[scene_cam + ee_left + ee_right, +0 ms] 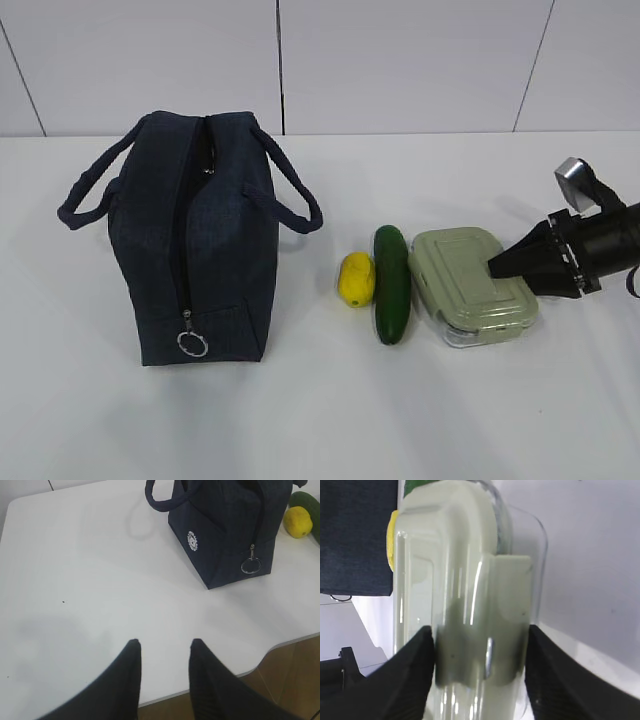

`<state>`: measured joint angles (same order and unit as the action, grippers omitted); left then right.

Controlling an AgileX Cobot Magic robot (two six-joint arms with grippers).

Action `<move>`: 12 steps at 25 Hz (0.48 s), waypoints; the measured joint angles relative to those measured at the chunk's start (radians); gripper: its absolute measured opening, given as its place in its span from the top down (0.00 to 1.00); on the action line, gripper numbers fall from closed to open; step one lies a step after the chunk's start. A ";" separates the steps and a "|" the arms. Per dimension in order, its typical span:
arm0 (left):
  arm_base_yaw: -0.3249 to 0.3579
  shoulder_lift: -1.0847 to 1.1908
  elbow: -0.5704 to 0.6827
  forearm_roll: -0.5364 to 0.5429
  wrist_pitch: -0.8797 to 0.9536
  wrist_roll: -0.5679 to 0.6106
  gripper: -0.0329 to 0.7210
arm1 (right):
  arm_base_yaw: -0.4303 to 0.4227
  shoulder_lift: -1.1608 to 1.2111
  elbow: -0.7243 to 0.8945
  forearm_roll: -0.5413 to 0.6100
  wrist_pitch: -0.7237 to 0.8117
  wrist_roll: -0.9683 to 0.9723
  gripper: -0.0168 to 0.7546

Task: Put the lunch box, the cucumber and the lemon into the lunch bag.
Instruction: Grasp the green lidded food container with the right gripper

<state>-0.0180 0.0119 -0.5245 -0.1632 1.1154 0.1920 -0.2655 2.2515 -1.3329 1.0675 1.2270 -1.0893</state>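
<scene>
— So, from the exterior view, what step was in hand?

— The box. The right gripper (497, 267) reached in from the right, tips over the box (472, 285) lid. The cucumber (392, 284) lay just left of the box, the lemon (356, 279) just left of that, touching or nearly so. The bag (194, 240) stood well left on the table (320, 420), its zipper looking parted along the top, though from that angle I couldn't tell how wide.

— Count?

— One bag, one box, one cucumber, one lemon. Nothing looked to be in the bag yet.

— And the left wrist view?

— The left gripper (162, 650) hung over bare table near its edge, jaws spread, gripping nothing. The bag (230, 530) sat ahead, its ring pull (249, 566) hanging low on the end, the lemon (298, 521) beyond it.

— The right wrist view?

— Both fingers (410, 680) flanked the box (465, 580) at its lid clasp, pressed against or very close to its sides. Whether the jaws had truly clamped it I couldn't tell; the box still seemed to rest on the table.

— Next move?

— I'd judge a firm squeeze, a level lift, then a carry left over the cucumber and lemon to the bag's mouth.
</scene>
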 joint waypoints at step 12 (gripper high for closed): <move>0.000 0.010 0.000 -0.010 -0.006 0.011 0.64 | 0.000 0.000 0.000 0.007 0.002 0.004 0.49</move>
<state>-0.0180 0.0223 -0.5245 -0.1735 1.1089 0.2030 -0.2655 2.2515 -1.3329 1.0741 1.2292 -1.0856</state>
